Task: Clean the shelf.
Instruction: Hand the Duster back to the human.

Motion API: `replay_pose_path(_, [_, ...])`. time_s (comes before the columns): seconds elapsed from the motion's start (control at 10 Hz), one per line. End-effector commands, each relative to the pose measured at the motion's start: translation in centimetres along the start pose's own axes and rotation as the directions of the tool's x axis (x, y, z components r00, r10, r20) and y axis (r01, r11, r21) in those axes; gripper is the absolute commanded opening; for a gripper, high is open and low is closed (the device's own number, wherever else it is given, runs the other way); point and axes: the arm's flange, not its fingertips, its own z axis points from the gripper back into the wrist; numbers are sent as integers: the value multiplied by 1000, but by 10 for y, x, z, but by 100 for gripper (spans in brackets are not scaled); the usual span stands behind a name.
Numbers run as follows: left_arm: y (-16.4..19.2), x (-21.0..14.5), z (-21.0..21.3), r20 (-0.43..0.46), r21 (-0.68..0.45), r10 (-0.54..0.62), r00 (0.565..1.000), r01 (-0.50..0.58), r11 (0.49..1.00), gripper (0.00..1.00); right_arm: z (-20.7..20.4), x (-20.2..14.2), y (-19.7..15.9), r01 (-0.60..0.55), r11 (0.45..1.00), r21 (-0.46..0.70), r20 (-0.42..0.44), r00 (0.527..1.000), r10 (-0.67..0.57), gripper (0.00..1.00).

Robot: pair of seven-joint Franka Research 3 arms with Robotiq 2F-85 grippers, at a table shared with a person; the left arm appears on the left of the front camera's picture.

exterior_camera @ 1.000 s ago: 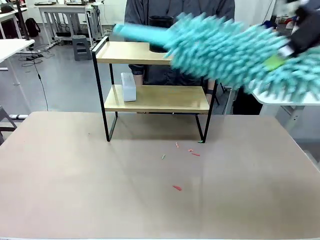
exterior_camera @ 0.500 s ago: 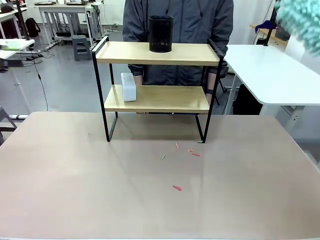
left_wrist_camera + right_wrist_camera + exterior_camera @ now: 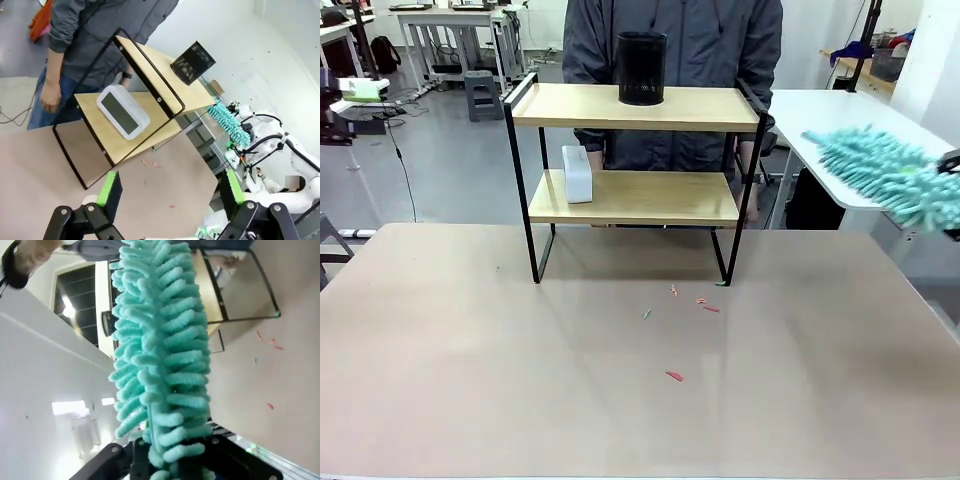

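The teal duster hides the right fingers pinching its base, cut off at the frame edge. Left fingers spread. The shelf carries no readable labels.

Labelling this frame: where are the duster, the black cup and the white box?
duster (image 3: 890, 175), front view, fluffy head.
black cup (image 3: 642, 68), front view, mesh wall.
white box (image 3: 578, 174), front view, front face.

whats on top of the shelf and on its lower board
A black mesh cup stands on the shelf's top board; a white clock is on the lower one. The cup's inside cannot be seen.
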Motion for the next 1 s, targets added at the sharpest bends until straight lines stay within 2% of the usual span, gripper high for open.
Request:
replay_pose_path(0.0, [-5,-6,-2,5,11,-3,1000,3,1000,100,-16,11,-18,54,999,2,36,998,-54,0])
replay_pose_path(0.1, [-5,-6,-2,5,11,-3,1000,3,1000,100,0,0,0,0,1000,0,0,1000,0,0])
replay_pose_path(0.9, [-5,-6,-2,5,11,-3,1000,3,1000,100,0,0,0,0,1000,0,0,1000,0,0])
